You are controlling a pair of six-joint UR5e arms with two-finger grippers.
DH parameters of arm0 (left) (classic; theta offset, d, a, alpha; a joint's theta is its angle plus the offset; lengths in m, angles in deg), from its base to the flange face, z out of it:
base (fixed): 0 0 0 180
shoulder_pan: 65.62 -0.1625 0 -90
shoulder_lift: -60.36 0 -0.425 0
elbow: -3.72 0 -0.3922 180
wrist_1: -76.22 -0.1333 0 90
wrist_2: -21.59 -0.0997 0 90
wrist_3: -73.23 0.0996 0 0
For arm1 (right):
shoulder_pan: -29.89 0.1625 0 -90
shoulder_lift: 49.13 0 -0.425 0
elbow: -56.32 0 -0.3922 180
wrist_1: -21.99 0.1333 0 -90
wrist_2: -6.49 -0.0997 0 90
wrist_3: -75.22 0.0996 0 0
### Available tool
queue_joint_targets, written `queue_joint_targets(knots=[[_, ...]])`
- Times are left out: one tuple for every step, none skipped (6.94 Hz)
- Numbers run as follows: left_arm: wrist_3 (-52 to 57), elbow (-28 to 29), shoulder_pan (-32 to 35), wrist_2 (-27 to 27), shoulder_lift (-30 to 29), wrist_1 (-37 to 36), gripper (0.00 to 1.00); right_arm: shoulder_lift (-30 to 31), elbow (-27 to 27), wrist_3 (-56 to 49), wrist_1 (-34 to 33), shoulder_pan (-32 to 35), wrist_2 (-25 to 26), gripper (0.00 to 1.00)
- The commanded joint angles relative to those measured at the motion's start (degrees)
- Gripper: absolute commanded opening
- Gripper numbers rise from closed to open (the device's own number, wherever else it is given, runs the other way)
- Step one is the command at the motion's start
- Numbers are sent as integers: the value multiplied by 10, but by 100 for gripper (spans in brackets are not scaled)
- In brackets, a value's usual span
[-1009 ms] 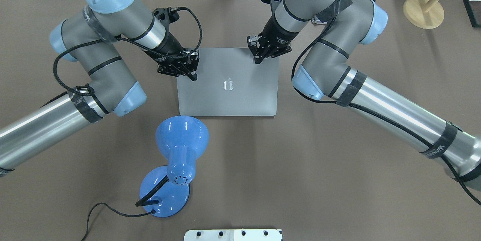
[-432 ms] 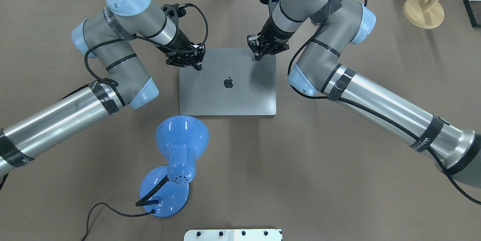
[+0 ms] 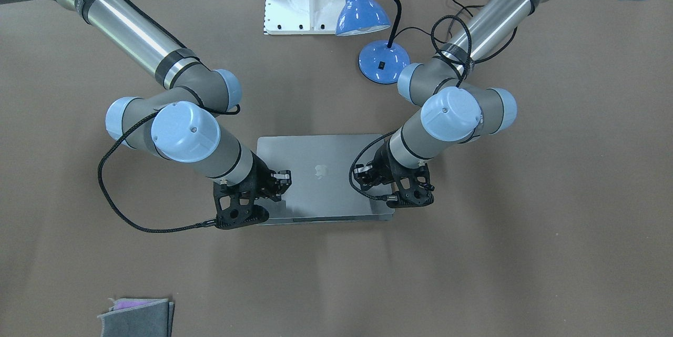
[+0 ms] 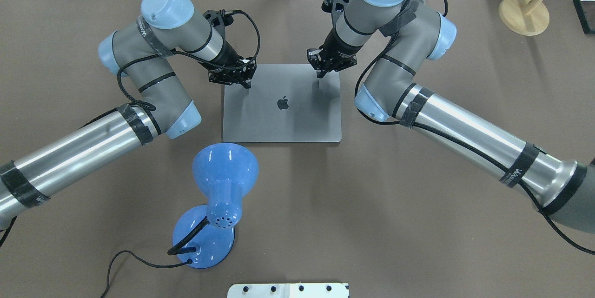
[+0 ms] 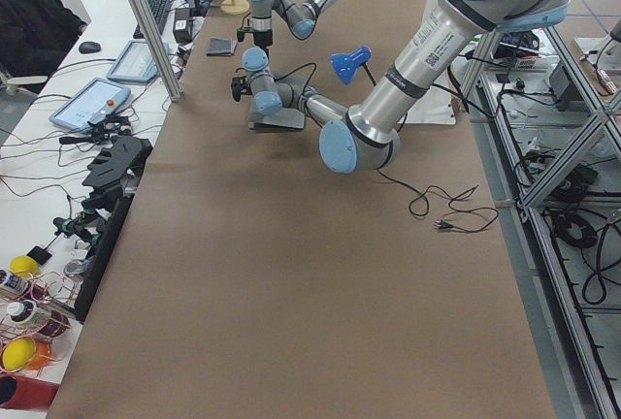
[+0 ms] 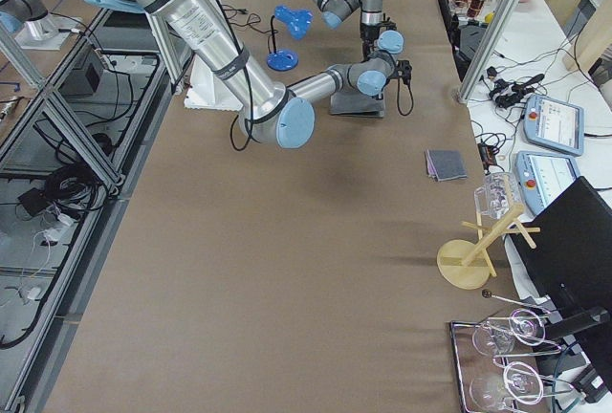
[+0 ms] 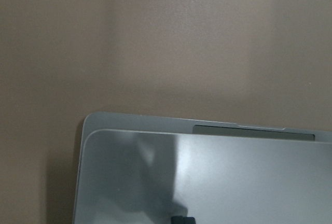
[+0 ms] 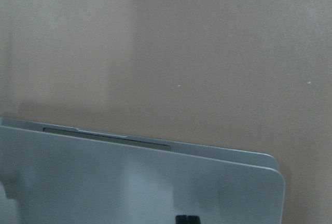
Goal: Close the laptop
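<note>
The brown worktop (image 4: pixel 418 223) carries the laptop (image 4: pixel 297 121) at its middle in the overhead view. The lid is still slightly raised over the base with the dark logo (image 4: pixel 282 102) facing up. The wrist views show a strip of the base edge past the lid; a gap lies between them. A blue desk lamp (image 4: pixel 223 182) stands at the laptop's 7 o'clock. The left tool (image 4: pixel 246 84) is clenched on nothing, its tips down at the lid near the 11 o'clock corner. The right tool (image 4: pixel 320 74), likewise clenched empty, points down near the 1 o'clock corner. A grey felt pouch (image 3: pixel 136 317) lies well apart.
</note>
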State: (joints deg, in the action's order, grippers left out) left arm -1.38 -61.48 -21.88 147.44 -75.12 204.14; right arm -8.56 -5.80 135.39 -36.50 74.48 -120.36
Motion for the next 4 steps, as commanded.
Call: queue_joint_targets(knots=[[0, 2, -1, -2, 0, 0, 0, -8, 9, 2, 1, -4, 5, 0], [0, -2, 0, -1, 0, 0, 0, -8, 5, 4, 1, -3, 5, 0], [-1, -14, 3, 0, 0, 0, 0, -15, 1, 6, 0, 8, -2, 0], [2, -43, 29, 9, 6, -6, 18, -15, -6, 8, -1, 38, -44, 0]])
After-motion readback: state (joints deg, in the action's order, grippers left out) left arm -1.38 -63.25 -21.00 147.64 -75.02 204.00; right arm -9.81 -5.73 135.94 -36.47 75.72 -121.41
